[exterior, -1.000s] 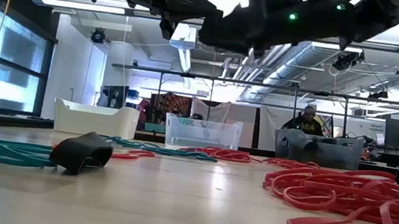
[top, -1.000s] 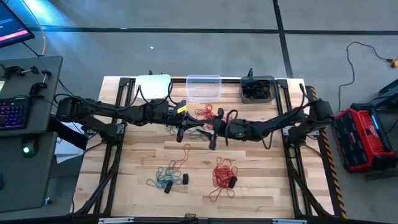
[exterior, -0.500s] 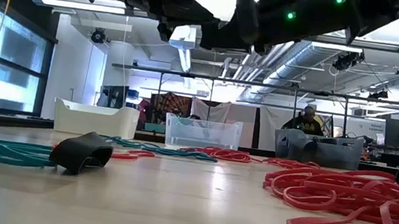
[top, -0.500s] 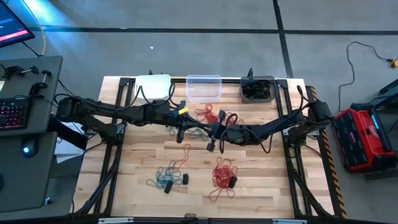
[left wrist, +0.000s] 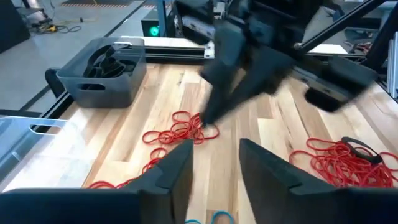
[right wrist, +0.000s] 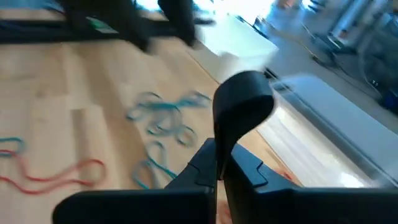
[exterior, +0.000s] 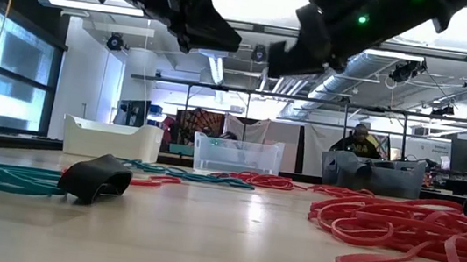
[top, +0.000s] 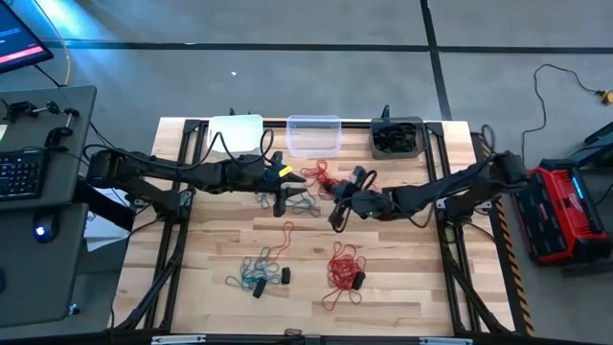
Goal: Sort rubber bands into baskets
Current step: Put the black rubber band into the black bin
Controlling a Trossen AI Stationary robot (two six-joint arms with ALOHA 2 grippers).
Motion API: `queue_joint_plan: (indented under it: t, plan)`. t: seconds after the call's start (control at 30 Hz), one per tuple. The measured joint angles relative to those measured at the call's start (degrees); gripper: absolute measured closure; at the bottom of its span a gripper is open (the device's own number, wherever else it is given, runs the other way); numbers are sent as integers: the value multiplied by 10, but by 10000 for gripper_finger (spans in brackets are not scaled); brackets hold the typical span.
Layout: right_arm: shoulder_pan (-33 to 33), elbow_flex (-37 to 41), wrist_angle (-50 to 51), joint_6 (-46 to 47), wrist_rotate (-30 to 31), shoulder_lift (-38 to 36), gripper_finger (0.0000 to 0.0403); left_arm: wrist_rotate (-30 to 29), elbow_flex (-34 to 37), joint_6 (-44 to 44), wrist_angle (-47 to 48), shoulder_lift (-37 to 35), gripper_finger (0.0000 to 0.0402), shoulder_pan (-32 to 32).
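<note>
Right wrist view: my right gripper (right wrist: 219, 163) pinches a black band (right wrist: 241, 102); left gripper (left wrist: 214, 167) open; next, dark grey basket (top: 397, 138).

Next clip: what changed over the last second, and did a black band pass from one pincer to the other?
The right pincer shut on a wide black rubber band and drew back toward its own side. The left pincer, shut a second ago, now stands open and empty. That looks like a handover, though the earlier pictures do not show the band clearly. The white, clear and dark grey baskets and the teal and red bunches on the wooden table stayed put.
</note>
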State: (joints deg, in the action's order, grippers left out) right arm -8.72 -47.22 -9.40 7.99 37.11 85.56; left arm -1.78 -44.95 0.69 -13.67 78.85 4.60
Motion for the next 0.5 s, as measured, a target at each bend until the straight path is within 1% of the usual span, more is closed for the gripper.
queue_joint_plan:
  t: [0.1, 0.23, 0.37, 0.43, 0.5]
  plan:
    - [28, 0, 107, 70, 30, -45, 402, 0, 1, 0, -2, 0, 257, 0]
    - [93, 0, 272, 164, 51, -107, 402, 7, 18, 0, -17, 0, 243, 0]
    - [196, 0, 421, 241, 51, -158, 402, 17, 47, -13, -62, 0, 241, 0]
    - [256, 0, 469, 263, 47, -172, 402, 20, 63, -20, -87, 0, 241, -1]
    - [316, 0, 494, 265, 33, -178, 402, 24, 74, -21, -107, 0, 241, -1]
